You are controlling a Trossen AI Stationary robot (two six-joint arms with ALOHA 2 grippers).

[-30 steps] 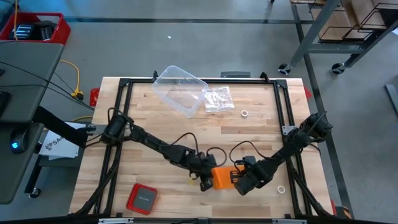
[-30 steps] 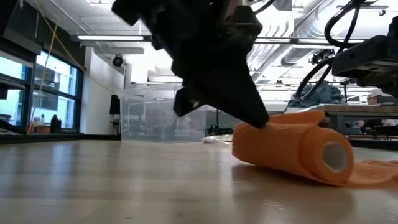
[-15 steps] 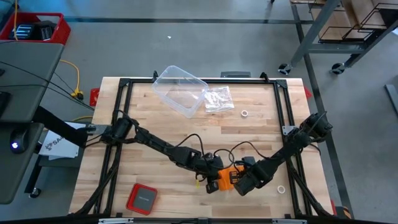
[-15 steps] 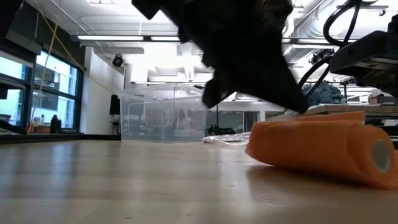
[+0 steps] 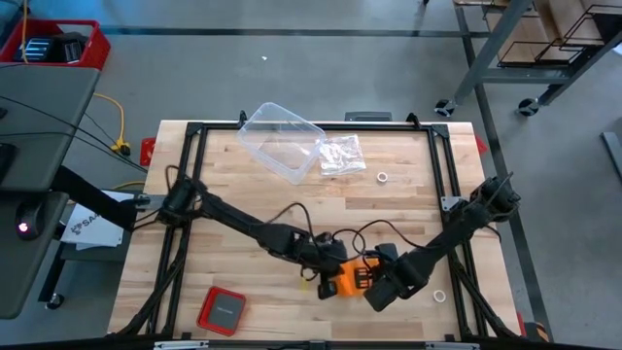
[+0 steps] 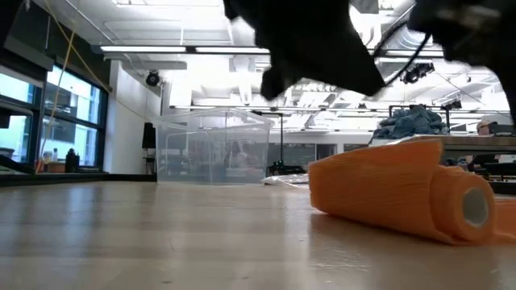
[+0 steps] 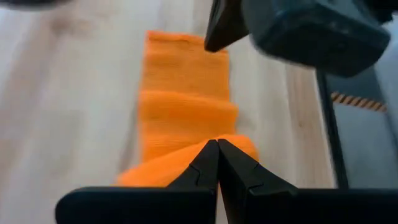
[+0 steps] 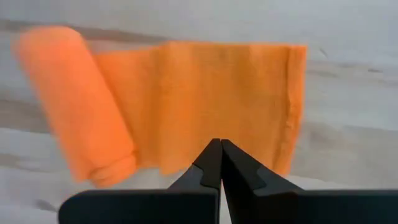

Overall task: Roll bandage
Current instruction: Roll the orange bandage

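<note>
Flanking half-rolled bandage (image 5: 342,280): left gripper (image 5: 326,262), right gripper (image 5: 372,289), fingers closed.

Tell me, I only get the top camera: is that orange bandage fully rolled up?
Observer: Not quite. The right wrist view shows the bandage with a flat tail beside the roll.
Visitor: Are the claws open?
Observer: No, the right claw has its fingers pressed together; so does the left claw.
Visitor: Is the roll lying down?
Observer: Yes, the low view shows it on its side on the table, its open end showing.
</note>
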